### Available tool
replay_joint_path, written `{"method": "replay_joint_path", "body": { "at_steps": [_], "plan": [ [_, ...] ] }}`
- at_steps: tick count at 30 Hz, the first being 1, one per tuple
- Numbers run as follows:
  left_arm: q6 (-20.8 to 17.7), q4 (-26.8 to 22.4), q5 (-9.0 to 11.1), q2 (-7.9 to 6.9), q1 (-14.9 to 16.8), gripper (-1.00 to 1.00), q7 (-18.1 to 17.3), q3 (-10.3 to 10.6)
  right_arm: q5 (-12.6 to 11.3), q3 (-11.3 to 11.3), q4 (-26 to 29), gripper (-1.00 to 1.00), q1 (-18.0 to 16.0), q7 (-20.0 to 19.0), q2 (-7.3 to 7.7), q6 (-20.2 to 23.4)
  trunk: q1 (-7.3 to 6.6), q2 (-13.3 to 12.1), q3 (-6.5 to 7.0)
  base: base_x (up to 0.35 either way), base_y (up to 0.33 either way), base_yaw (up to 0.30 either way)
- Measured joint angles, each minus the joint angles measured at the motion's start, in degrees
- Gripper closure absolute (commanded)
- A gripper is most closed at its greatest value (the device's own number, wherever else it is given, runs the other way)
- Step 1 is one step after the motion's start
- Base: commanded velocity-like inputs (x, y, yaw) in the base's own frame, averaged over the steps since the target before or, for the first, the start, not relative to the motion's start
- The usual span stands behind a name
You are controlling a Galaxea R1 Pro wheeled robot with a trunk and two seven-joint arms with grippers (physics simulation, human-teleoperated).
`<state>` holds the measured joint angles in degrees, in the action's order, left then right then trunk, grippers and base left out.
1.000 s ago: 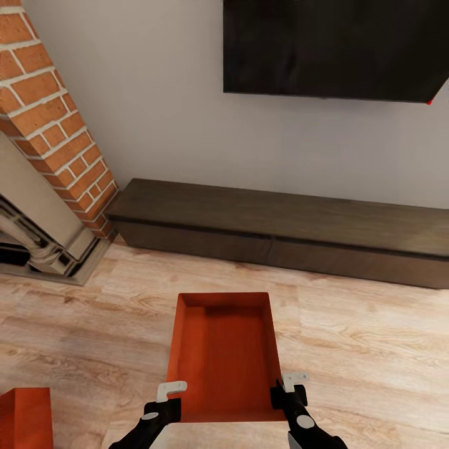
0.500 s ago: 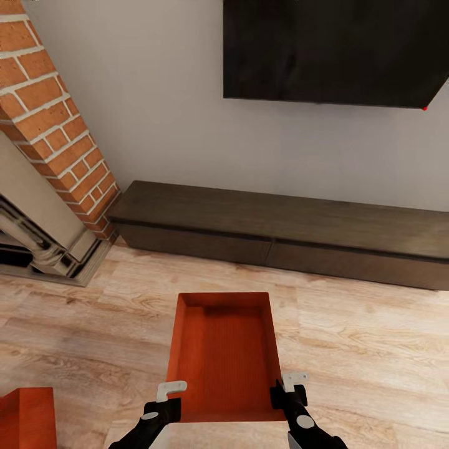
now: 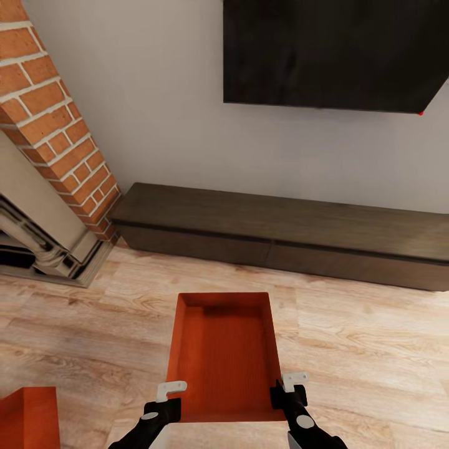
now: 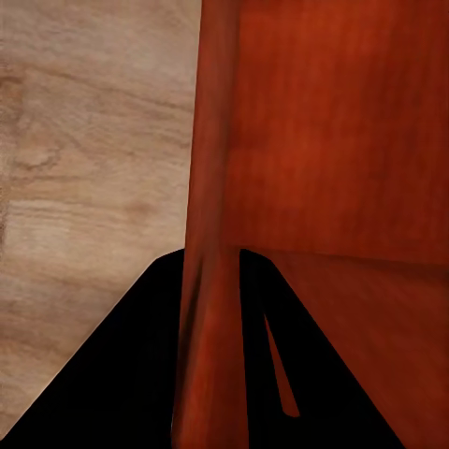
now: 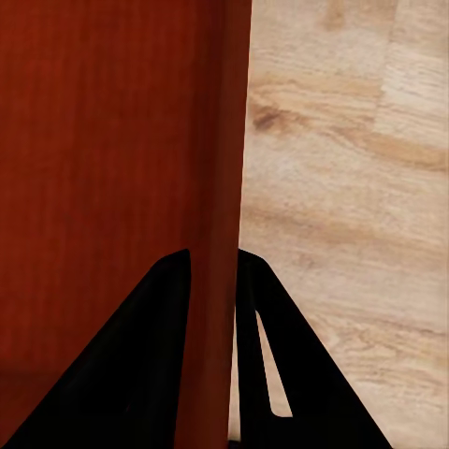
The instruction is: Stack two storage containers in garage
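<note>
Container (image 3: pixel 224 355) held at lower centre, above wood planks (image 3: pixel 362 349).
Left gripper (image 4: pixel 213 374) and right gripper (image 5: pixel 213 346) each pinch a side wall — apparently closed tight; second container (image 3: pixel 28 418) lower left.

A black TV (image 3: pixel 330 53) hangs on the pale grey wall (image 3: pixel 156 106), its lower right corner showing a tiny red dot. Below it a long, low dark cabinet (image 3: pixel 280 240) runs along the wall's foot, its left end close beside the red brick fireplace (image 3: pixel 53 125), whose pale stone surround (image 3: pixel 37 218) stands at the hearth.
</note>
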<state>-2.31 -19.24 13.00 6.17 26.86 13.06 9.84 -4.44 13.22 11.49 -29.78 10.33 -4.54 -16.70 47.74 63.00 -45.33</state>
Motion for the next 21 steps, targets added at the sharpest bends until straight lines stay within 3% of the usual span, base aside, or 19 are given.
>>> {"method": "replay_joint_path", "body": {
  "at_steps": [16,21],
  "plan": [
    [0.2,0.0,0.0,0.00,0.0,1.00,0.1,0.0,0.2,-0.1,0.0,1.00,0.0,0.3,-0.13,-0.1,-3.52,-6.4,2.91,0.000,0.000,0.000],
    [0.7,-0.1,-0.6,-0.04,0.0,1.00,-0.2,-0.2,-0.4,0.2,-0.2,1.00,0.0,0.4,-0.14,-1.3,-3.52,-6.4,3.28,0.000,0.000,0.000]
  ]
}}
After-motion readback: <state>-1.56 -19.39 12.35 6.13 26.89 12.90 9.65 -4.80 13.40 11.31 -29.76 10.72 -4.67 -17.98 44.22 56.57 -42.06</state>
